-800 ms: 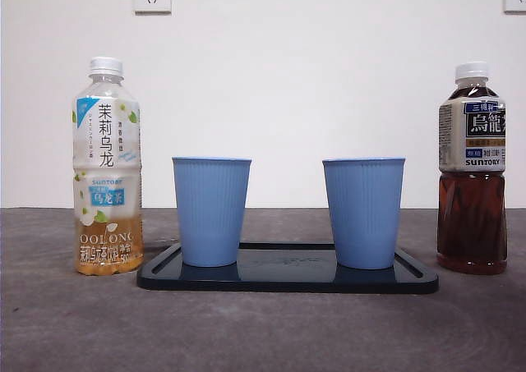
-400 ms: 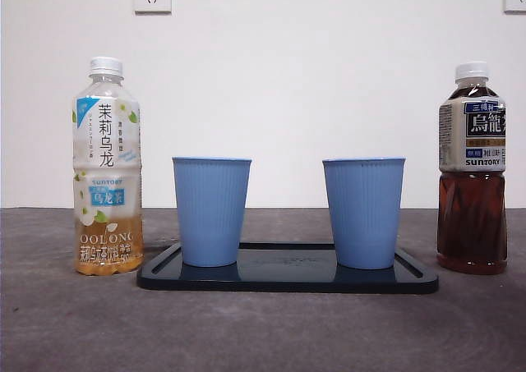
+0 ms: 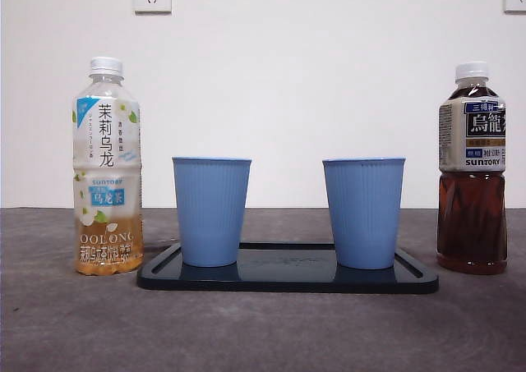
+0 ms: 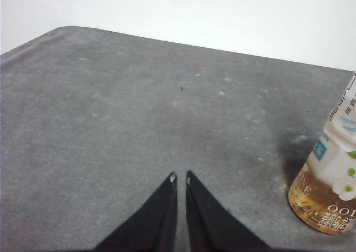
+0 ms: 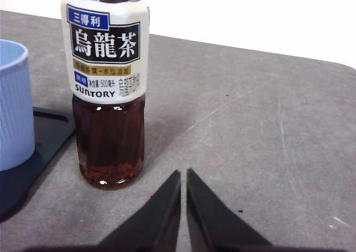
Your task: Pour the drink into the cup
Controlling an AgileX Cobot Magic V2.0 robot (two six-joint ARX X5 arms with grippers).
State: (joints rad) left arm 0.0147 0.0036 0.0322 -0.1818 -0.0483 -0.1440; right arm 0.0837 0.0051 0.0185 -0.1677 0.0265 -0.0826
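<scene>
A: Waiting apart from everything, the left gripper (image 4: 179,178) has its two black jaws pressed together with only a thin slit between the tips, nothing held. Its nearest thing is the pale jasmine oolong bottle (image 4: 329,185), off to one side of the jaws and a little ahead, standing on the grey table (image 4: 139,113).

B: And the other arm?

A: The right gripper (image 5: 183,174) is the same: jaws closed tip to tip, empty. The dark oolong bottle (image 5: 109,85) stands upright just ahead of it and slightly to one side, not touching. Past that bottle is one blue cup (image 5: 12,104) on the black tray (image 5: 47,131).

B: How does it look from the front?

A: No arm shows there. The tray (image 3: 288,280) sits in the middle with two blue cups upright on it, one (image 3: 211,211) towards the pale bottle (image 3: 107,167), the other (image 3: 363,213) towards the dark bottle (image 3: 472,168). Both bottles stand on the table beside the tray, white caps on. I cannot tell what is inside the cups.
</scene>
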